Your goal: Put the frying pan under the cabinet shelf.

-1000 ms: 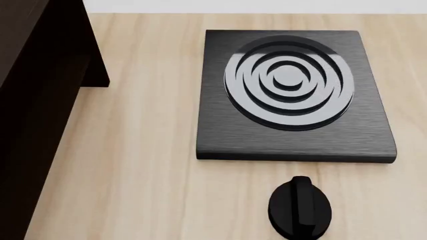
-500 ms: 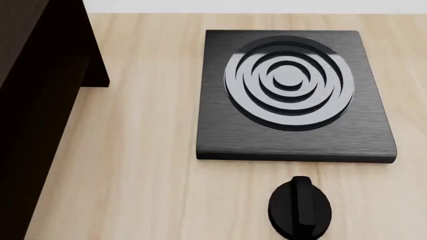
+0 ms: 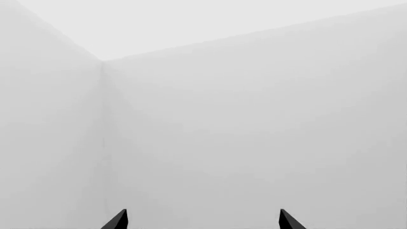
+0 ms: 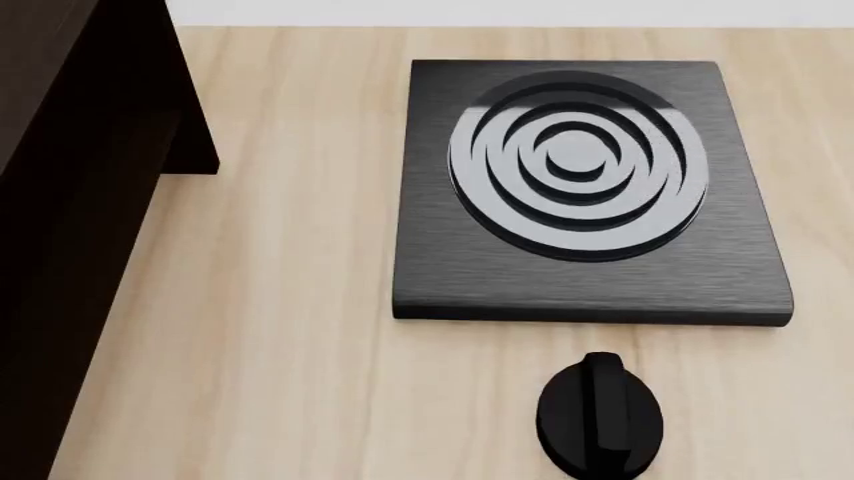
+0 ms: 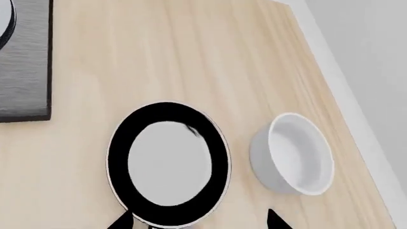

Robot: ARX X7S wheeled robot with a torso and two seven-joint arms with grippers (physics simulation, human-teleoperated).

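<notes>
The frying pan (image 5: 168,164) shows only in the right wrist view: round, black rim, glossy light inside, lying on the wooden counter; its handle is cut off by the frame edge. My right gripper (image 5: 198,222) hovers over the pan's near rim, jaws spread wide and empty. The cabinet shelf (image 4: 74,200), very dark wood, fills the head view's left side. My left gripper (image 3: 202,220) is open and empty, facing bare grey walls. Neither gripper shows in the head view.
A square black stove plate (image 4: 587,190) with concentric rings lies on the counter, its corner also in the right wrist view (image 5: 25,62). A black knob (image 4: 601,415) sits in front of it. A white bowl (image 5: 292,155) stands close beside the pan.
</notes>
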